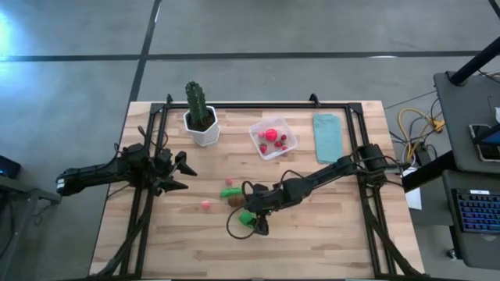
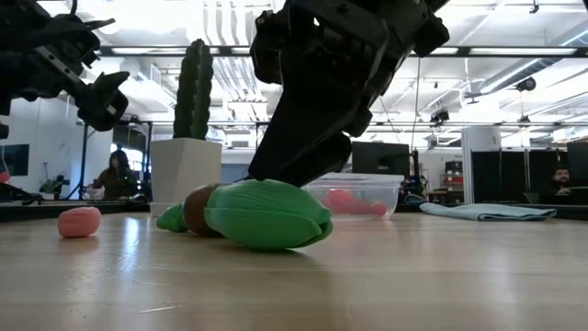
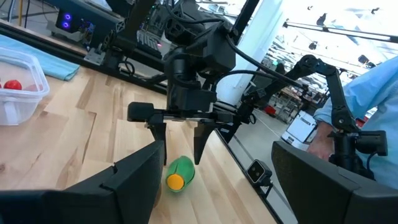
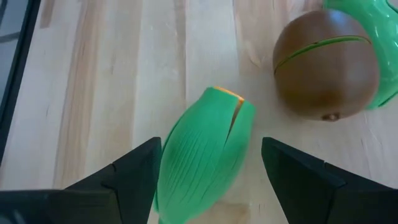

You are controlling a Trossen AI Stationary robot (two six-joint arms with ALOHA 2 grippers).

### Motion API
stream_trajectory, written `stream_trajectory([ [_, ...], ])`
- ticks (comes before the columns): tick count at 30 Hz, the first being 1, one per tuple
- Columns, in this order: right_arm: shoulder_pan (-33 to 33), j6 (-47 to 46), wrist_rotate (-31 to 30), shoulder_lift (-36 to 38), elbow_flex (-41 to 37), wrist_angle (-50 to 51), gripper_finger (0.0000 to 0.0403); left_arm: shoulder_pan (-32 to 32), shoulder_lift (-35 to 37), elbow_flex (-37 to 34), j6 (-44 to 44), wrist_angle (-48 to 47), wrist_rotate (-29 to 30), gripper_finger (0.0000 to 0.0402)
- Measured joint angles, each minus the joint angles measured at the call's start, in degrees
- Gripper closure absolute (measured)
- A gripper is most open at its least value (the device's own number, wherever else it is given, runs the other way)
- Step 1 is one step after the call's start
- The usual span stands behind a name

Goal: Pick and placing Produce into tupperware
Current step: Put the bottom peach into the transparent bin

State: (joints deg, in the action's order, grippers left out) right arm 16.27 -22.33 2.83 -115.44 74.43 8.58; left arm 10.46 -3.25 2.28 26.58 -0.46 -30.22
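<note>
Right now the right end effector hangs low over the green corn-like piece, fingers spread to either side of it and not yet touching, which looks like the set-up for a grab along its narrow width. That piece lies on its side on the tabletop near the front middle, with the brown ball just beside it and another green piece past that. A small pink piece sits alone a little to the left. Several red and pink pieces already rest in the clear tub toward the far side, between the potted cactus and the folded blue cloth, so I'd judge the job partly done. Off at the left edge, the left end effector waits raised with its fingers apart, holding nothing, probably kept clear so the right arm has room
</note>
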Motion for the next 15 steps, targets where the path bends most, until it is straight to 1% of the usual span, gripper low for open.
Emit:
stream_trajectory([
  [4,0.0,-0.2,0.0,0.1,0.4,0.2,0.0133,0.0,0.0,0.0,0.0,0.0,0.0,0.0118],
  [9,0.0,0.9,0.0,0.3,3.2,0.0,0.0133,0.0,0.0,0.0,0.0,0.0,0.0,0.0118],
  [13,-0.1,5.7,0.0,0.3,5.3,1.5,0.0133,0.0,0.0,0.0,0.0,0.0,0.0,0.0118],
  [15,-0.3,9.5,0.0,0.3,6.2,4.1,0.0133,0.0,0.0,0.0,0.0,0.0,0.0,0.0118],
])
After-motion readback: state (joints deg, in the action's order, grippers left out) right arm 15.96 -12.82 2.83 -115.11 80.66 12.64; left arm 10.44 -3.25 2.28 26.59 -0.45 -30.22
